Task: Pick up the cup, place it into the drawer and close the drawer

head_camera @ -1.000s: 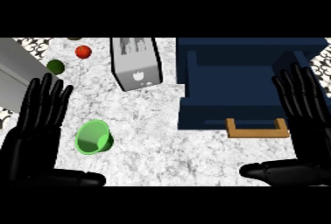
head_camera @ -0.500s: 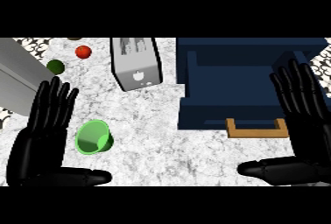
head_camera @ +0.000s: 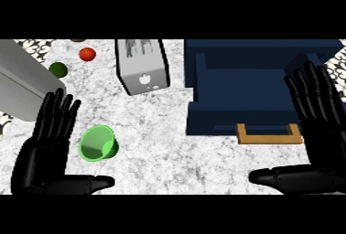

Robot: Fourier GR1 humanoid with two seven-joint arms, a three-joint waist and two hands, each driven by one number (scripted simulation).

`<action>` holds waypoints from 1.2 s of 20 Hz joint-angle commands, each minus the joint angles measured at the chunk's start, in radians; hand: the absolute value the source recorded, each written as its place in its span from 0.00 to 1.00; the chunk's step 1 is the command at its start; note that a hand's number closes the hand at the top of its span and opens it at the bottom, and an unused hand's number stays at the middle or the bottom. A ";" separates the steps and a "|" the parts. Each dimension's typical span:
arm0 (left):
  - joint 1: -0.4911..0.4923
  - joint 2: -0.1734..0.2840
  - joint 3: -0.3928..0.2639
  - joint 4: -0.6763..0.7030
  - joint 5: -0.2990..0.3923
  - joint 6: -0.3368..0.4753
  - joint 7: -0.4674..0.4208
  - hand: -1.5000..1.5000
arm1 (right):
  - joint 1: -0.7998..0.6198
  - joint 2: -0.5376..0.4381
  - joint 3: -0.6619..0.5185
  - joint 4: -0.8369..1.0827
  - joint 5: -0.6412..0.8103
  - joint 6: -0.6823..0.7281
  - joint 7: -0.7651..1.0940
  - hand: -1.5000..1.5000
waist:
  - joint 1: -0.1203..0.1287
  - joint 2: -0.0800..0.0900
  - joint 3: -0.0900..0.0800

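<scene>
A green cup [head_camera: 99, 143] stands upright on the white marble counter [head_camera: 162, 151] at lower left, its mouth facing up. My left hand [head_camera: 46, 148] stands open just left of the cup, fingers straight, thumb stretched out below it, not touching. The dark blue drawer [head_camera: 253, 87] is pulled open at upper right, with a wooden handle [head_camera: 269, 135] on its front. My right hand [head_camera: 323, 137] is open at the right edge, fingers over the drawer's right side, thumb pointing left below the handle.
A silver toaster [head_camera: 142, 66] stands at the top centre. A red fruit [head_camera: 87, 54] and a green one [head_camera: 58, 69] lie at upper left beside a grey slab [head_camera: 24, 84].
My left hand has shifted right and down, closer to the cup. The right hand has hardly moved. Cup and drawer are unchanged.
</scene>
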 commanded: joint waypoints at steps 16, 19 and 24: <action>0.057 0.057 0.157 0.423 0.007 -0.108 -0.336 0.00 | -0.100 -0.035 -0.045 0.002 -0.044 -0.002 0.108 0.00 | 0.001 0.001 0.000; 0.065 0.047 0.133 0.390 -0.007 -0.099 -0.304 0.00 | 0.022 0.008 -0.005 -0.004 -0.010 0.018 0.000 0.00 | 0.000 0.000 0.000; -0.039 0.062 0.169 0.648 -0.021 -0.122 -0.425 0.00 | -0.005 -0.007 0.002 -0.102 -0.031 0.001 0.119 0.00 | -0.004 0.000 0.000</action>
